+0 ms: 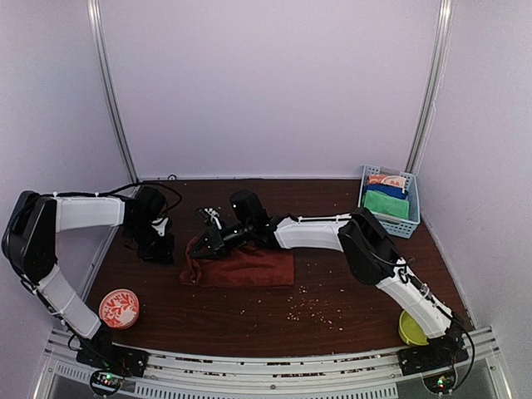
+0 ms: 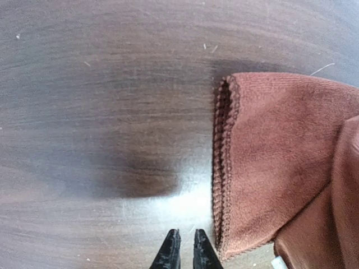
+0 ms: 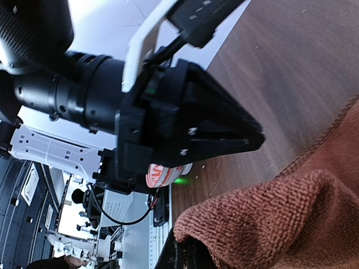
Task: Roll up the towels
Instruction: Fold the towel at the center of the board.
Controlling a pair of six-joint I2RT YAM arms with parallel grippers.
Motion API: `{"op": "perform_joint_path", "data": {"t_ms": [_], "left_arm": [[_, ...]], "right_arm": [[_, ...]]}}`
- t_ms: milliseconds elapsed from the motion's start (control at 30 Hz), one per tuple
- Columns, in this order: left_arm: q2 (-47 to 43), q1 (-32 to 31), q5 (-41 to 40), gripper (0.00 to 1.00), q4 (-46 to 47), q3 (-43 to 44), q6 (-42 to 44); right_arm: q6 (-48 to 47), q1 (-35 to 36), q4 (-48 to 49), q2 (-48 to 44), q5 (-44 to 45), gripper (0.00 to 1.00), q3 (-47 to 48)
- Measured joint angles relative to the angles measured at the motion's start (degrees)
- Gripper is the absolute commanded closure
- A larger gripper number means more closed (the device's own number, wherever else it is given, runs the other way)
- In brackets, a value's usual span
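Right gripper [image 1: 205, 241] is clamped fully shut on the left end of the rust-red towel [image 1: 249, 268], with the cloth bunched over its fingers and raised a little off the table [image 1: 332, 299]. The rest of that towel lies flat as a long rectangle running to the right. Left gripper [image 2: 182, 253] hangs just beside the towel's stitched hem, its jaws almost together with only a sliver between them, nothing in them, and its tips over bare wood. By my reading, the roll on this towel has barely begun: one end is gathered, no turn is wound, and nearly the whole length is left. Farther back, at the right corner, the green towel [image 1: 387, 204] sits folded in the blue basket [image 1: 413, 220] among other cloths. It is not rolled and looks untouched, so it remains to do.
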Motion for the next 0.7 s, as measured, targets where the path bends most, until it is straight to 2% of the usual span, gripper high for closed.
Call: {"op": "perform_joint_path", "data": {"t_ms": [367,433,567,633,700], "left_arm": [[-1.81,0.00,-0.90,0.91,-1.57,0.04,-0.37],[-1.95,0.00,-1.20,0.91,-1.97,0.20,-0.42],[-2.47,0.00,-2.03,0.90,-3.30,1.49,-0.46],[-2.95,0.00,-2.75,0.88,-3.74,2.36,-0.55],[-3.82,0.00,-3.45,0.88,-4.26,3.52,-0.83]], "right_arm": [[-3.72,-0.37,-0.11,0.22,7.96,0.99,2.38],[-4.48,-0.20,-0.09,0.59,8.63,0.84,2.56],[-5.40,0.13,-0.07,1.38,8.55,0.72,2.58],[-6.36,0.11,-0.57,1.42,8.24,0.61,2.58],[-8.07,-0.17,-1.31,1.01,7.89,0.60,2.43]]}}
